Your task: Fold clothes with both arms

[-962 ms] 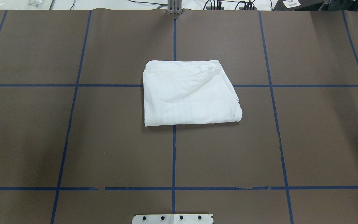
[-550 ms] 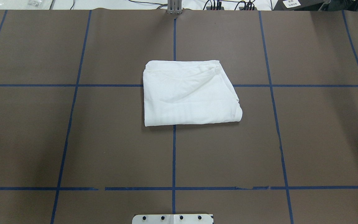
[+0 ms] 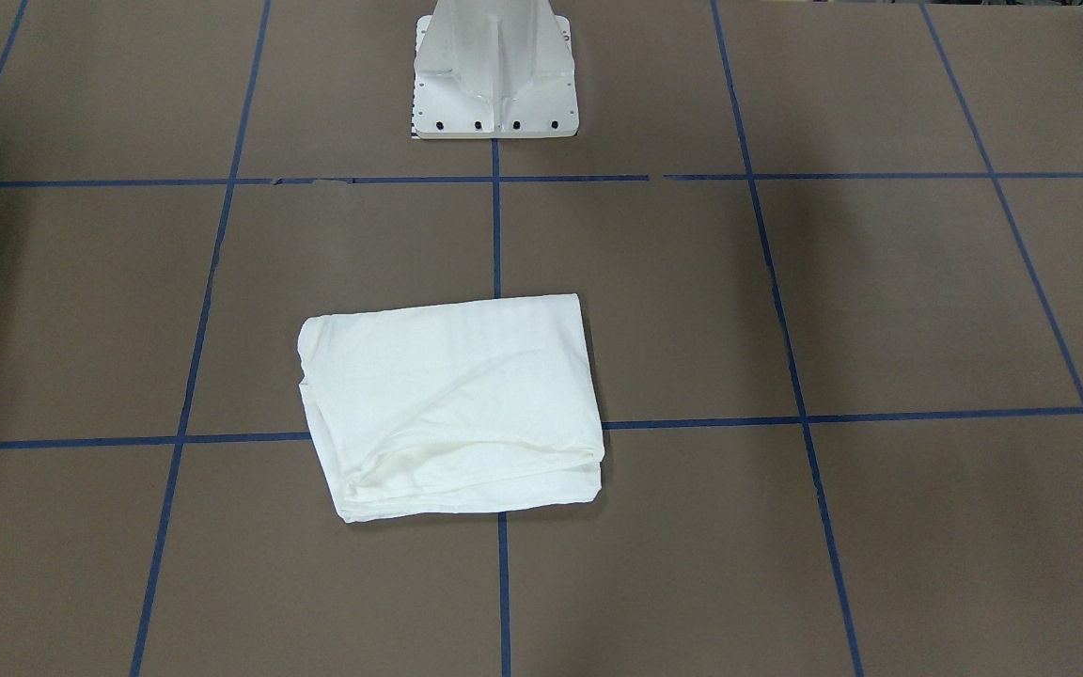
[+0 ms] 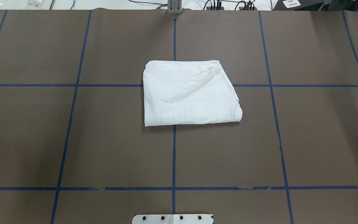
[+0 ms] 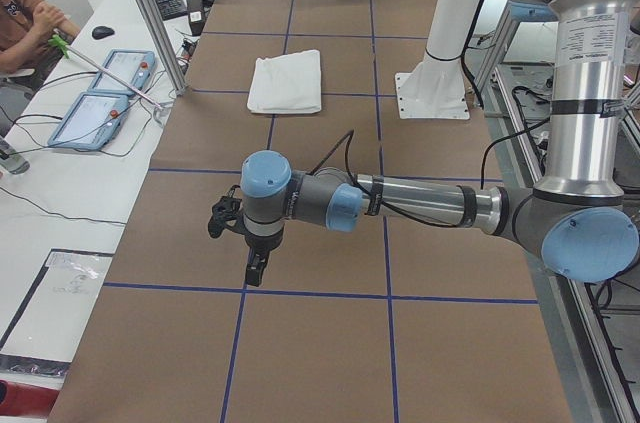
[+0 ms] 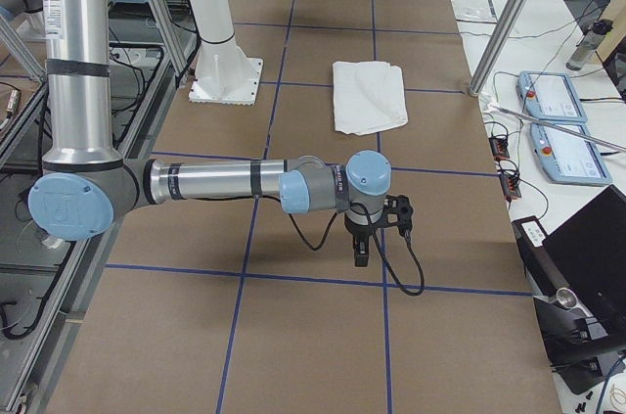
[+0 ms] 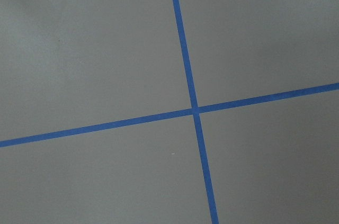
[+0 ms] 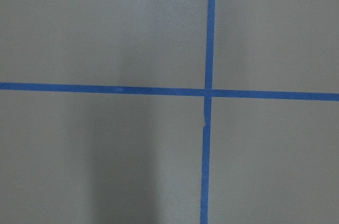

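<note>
The clothes (image 4: 189,93) are one white shirt folded into a compact rectangle near the table's middle, also seen in the front view (image 3: 452,406) and both side views (image 5: 286,81) (image 6: 368,94). Neither arm touches it. My left arm (image 5: 420,205) stretches low over the table's left end, its black gripper (image 5: 256,265) pointing down at the brown surface, far from the shirt. Over the right end, my right arm (image 6: 215,182) holds its gripper (image 6: 360,252) the same way. These grippers show only in the side views, so I cannot tell whether they are open or shut.
Blue tape lines (image 4: 174,155) grid the brown table cover. The white pedestal base (image 3: 494,85) stands at the robot's edge. A person sits beyond the far edge (image 5: 30,23), beside tablets (image 5: 100,103) and cables. Both wrist views show only tape crossings (image 7: 195,110) (image 8: 207,92).
</note>
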`<state>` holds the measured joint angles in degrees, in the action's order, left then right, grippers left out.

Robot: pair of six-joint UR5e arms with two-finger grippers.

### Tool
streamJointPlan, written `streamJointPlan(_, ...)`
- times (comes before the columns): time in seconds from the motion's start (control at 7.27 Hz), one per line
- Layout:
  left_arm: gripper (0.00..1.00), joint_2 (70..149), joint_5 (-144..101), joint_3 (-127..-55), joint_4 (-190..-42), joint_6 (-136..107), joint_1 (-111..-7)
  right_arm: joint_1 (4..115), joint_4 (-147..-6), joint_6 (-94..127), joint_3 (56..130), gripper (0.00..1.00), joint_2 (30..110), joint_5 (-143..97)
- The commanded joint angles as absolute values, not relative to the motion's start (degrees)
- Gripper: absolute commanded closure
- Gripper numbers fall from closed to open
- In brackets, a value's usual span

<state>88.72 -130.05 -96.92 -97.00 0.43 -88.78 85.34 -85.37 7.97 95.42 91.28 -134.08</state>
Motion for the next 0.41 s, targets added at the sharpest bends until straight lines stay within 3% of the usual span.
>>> streamJointPlan(0.0, 0.0, 88.8, -130.2, -96.9, -97.3, 0.4, -88.8, 85.3, -85.7, 7.9, 95.4, 0.0, 91.0, -134.0)
streamJointPlan(0.28, 0.0, 89.0, -130.2, -96.5, -97.6, 0.4, -88.7, 85.3, -85.8, 7.8, 95.4, 0.0, 90.8, -134.0)
